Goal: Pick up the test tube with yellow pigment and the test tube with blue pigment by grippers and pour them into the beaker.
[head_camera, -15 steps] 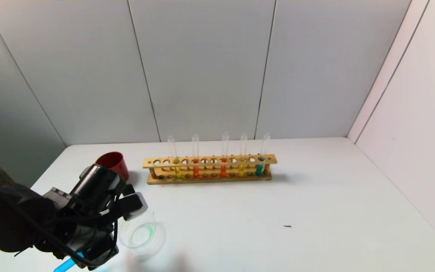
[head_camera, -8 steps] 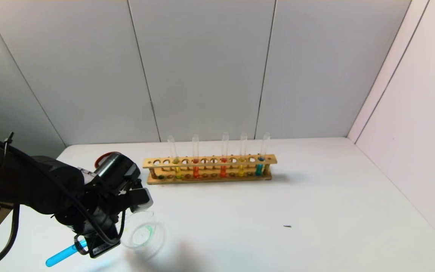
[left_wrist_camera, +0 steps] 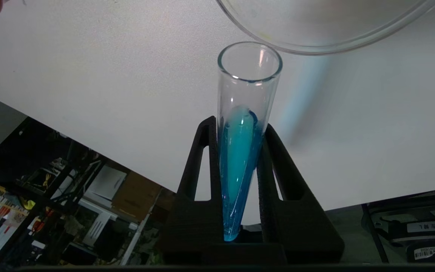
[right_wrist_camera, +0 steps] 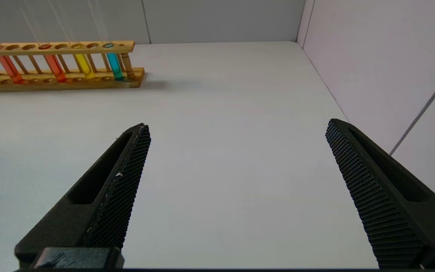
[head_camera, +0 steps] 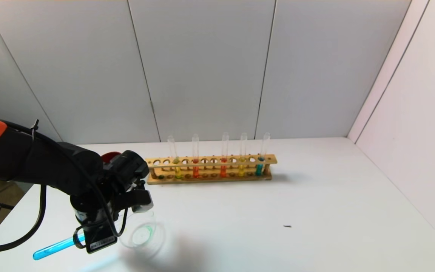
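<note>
My left gripper [head_camera: 89, 237] is shut on the test tube with blue pigment [head_camera: 53, 249] and holds it tilted above the table, round bottom out to the left, mouth toward the beaker [head_camera: 142, 235]. In the left wrist view the fingers [left_wrist_camera: 206, 151] clamp the blue tube [left_wrist_camera: 240, 151], and its open mouth sits just short of the beaker's rim [left_wrist_camera: 315, 47]. The beaker holds a green trace. Test tubes with yellow pigment [head_camera: 241, 170] [head_camera: 178, 172] stand in the wooden rack [head_camera: 210, 168]. My right gripper [right_wrist_camera: 238, 124] is open and empty above the table's right side, out of the head view.
The rack also holds two red-orange tubes [head_camera: 223, 170] and a teal-blue tube [head_camera: 259, 169]; it shows in the right wrist view [right_wrist_camera: 51, 47] too. A dark red cup [head_camera: 108, 155] stands behind my left arm. A small dark speck [head_camera: 287, 226] lies on the table.
My left arm has turned in place beside the beaker. The blue tube has swung flatter and now sticks out farther to the left. The right gripper shows no earlier frame.
</note>
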Action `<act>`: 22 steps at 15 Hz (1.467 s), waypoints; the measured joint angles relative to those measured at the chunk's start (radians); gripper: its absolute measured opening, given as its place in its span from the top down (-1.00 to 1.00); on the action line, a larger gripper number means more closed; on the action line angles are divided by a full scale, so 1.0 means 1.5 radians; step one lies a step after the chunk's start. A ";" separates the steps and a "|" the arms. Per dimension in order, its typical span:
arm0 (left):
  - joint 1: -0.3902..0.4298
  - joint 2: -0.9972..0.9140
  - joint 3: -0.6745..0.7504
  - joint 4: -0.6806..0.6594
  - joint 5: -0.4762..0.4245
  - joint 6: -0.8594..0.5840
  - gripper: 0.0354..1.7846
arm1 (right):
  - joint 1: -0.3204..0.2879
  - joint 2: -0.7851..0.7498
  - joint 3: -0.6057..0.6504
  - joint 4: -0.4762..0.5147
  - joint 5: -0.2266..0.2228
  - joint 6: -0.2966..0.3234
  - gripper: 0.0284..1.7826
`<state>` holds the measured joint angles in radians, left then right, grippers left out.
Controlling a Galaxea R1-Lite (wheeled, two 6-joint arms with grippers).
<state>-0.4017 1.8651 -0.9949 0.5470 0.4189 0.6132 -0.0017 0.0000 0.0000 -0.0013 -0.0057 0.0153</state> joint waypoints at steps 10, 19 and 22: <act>-0.028 0.030 -0.063 0.115 0.045 -0.003 0.68 | 0.000 0.000 0.000 0.000 0.000 0.000 -0.91; -0.064 0.059 -0.110 0.184 0.085 -0.007 0.68 | 0.000 0.000 0.000 0.000 0.000 0.000 -0.91; -0.065 0.067 -0.120 0.205 0.100 -0.006 0.68 | 0.000 0.000 0.000 0.000 0.000 0.000 -0.91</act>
<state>-0.4994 1.9651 -1.1753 0.8543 0.5691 0.6043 -0.0017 0.0000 0.0000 -0.0013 -0.0057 0.0153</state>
